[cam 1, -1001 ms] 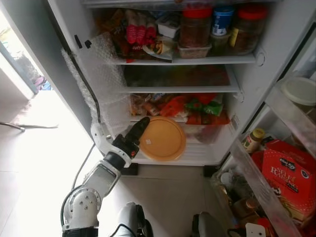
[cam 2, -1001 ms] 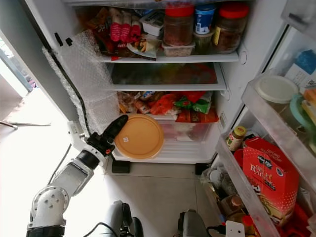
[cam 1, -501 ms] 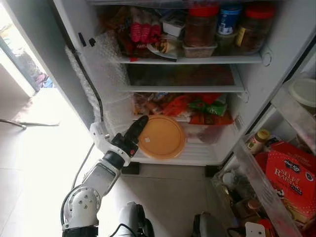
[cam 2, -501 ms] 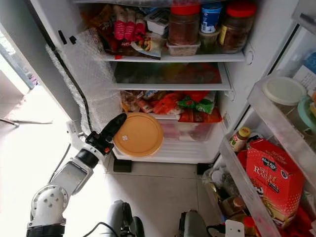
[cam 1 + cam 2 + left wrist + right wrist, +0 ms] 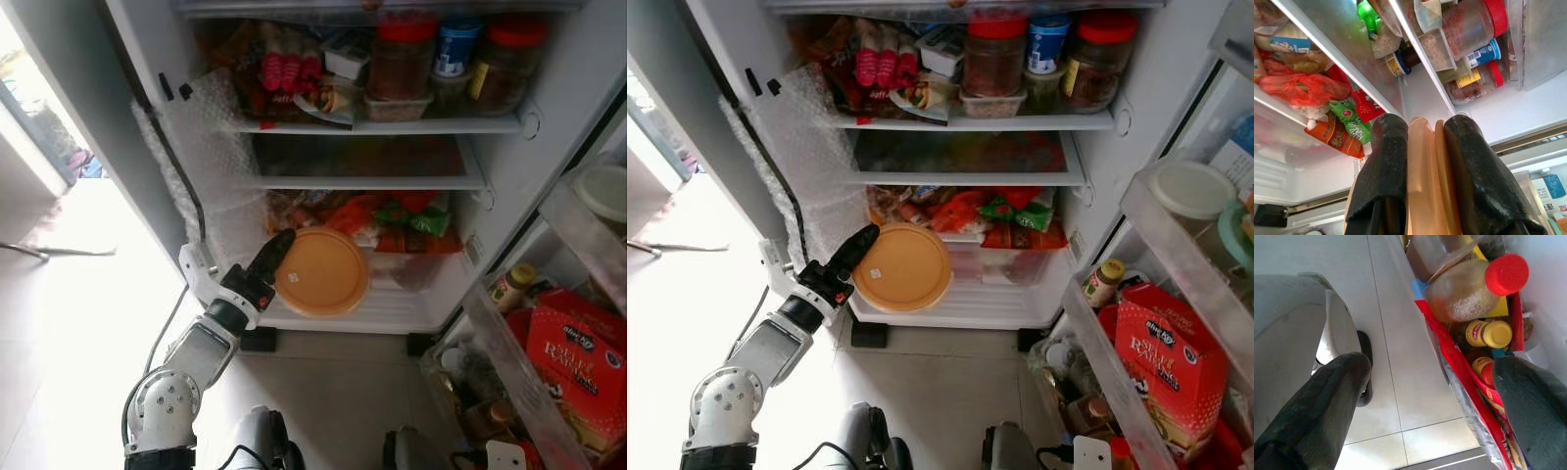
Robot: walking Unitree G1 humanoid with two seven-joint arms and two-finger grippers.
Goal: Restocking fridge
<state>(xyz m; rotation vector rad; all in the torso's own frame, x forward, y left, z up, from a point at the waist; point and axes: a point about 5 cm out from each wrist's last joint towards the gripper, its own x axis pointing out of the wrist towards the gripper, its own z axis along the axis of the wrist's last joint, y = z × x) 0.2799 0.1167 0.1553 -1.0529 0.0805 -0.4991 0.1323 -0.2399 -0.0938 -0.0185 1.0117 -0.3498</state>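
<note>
Orange plastic, round and flat: the container (image 5: 321,272) I am handling is pinched at its left rim by the left hand (image 5: 271,257), held upright on edge in front of the lower part of the open fridge (image 5: 563,69). In the left wrist view the two black fingers (image 5: 1382,166) press against either face of the orange container, one on each side, with the stacked orange edges showing between them.

The container sits level with the clear drawer (image 5: 397,269) at the bottom of the fridge, just in front of it and toward its left end. Above the drawer I see a shelf packed with red, orange and green packets (image 5: 392,213). One shelf higher carries a green bottle, a bag and a jar at the back. The top visible shelf holds two red-lidded jars (image 5: 398,54), a blue-lidded tub (image 5: 453,47) between them, and red wrapped packets (image 5: 286,70) at its left end. Bubble wrap (image 5: 201,162) covers the left inner wall.

The fridge door (image 5: 549,343) stands open on the right; its racks hold a red carton (image 5: 578,367), a yellow-capped bottle (image 5: 509,286) and a white round lid (image 5: 600,188).

The right hand (image 5: 1435,401) hangs low beside the door racks with its fingers spread wide apart, holding nothing; beyond it I see the tiled floor (image 5: 1393,357) and a jar with a red cap (image 5: 1474,286).
</note>
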